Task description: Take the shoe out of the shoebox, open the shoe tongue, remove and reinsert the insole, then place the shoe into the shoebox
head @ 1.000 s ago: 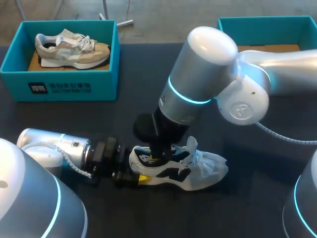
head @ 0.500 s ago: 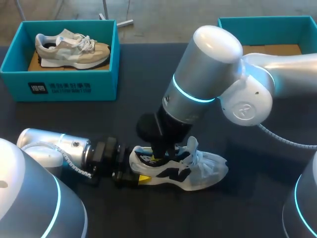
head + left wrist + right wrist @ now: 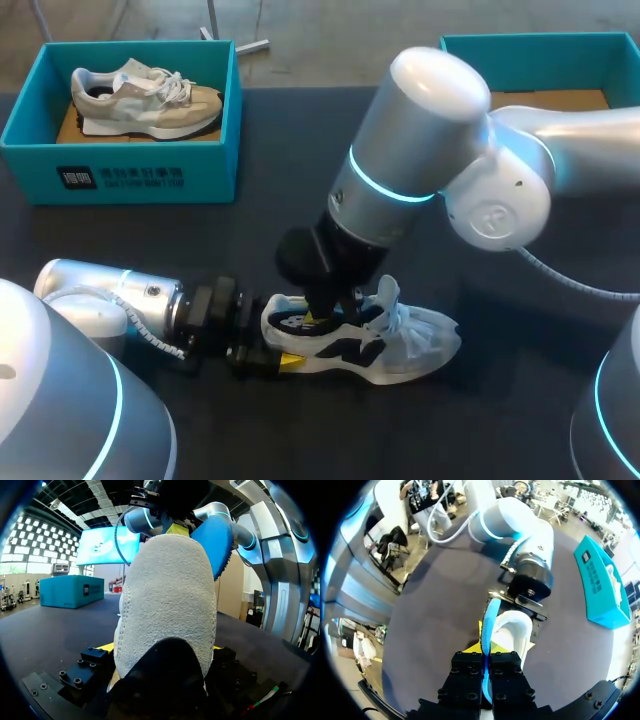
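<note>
Teal left shoebox [image 3: 120,182] holds a beige shoe [image 3: 145,95]; right shoebox [image 3: 540,48] shows cardboard flooring. On the desk [image 3: 520,410], left fingers [image 3: 92,665] clamp the white shoe [image 3: 405,348] at its heel; right fingers [image 3: 470,675] pinch the blue insole [image 3: 490,622].

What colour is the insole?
The insole is blue; the left wrist view shows it best.

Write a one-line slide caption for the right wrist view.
Right claw grips the blue insole on edge at the white shoe, whose heel the left claw holds.
</note>
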`<state>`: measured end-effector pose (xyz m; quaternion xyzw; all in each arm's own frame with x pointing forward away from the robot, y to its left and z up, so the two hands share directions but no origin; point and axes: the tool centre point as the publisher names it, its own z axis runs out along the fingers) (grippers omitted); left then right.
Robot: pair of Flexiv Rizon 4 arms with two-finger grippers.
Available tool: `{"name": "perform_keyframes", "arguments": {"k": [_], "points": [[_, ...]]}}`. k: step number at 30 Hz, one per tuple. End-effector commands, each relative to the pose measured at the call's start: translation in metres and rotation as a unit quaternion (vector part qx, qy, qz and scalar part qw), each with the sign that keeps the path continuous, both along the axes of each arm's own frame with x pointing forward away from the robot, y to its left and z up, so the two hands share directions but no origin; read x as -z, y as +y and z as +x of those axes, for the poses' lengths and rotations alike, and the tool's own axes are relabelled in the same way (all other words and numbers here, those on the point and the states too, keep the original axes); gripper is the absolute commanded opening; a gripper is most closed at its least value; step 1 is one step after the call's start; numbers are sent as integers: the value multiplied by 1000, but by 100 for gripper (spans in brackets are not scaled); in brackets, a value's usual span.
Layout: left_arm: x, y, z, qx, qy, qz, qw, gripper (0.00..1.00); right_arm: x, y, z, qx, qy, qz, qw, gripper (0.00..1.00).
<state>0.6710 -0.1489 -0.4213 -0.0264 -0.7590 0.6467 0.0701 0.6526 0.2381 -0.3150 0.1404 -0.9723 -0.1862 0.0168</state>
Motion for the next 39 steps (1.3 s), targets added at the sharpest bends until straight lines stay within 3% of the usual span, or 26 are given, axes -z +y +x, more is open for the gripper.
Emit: {"name": "perform_keyframes", "arguments": {"k": [1,22,28,39], "points": [[2,-1,1,-1,0,1,1000,0,0,8,3,-11,7,-8,1000,0],[2,-1,1,-1,0,1,1000,0,14,29,12,-26,44,-41,998,0],[2,-1,1,-1,0,1,1000,0,11,25,12,-20,50,-46,997,32],[2,-1,1,-1,0,1,1000,0,9,5,10,6,71,-49,996,35]]}}
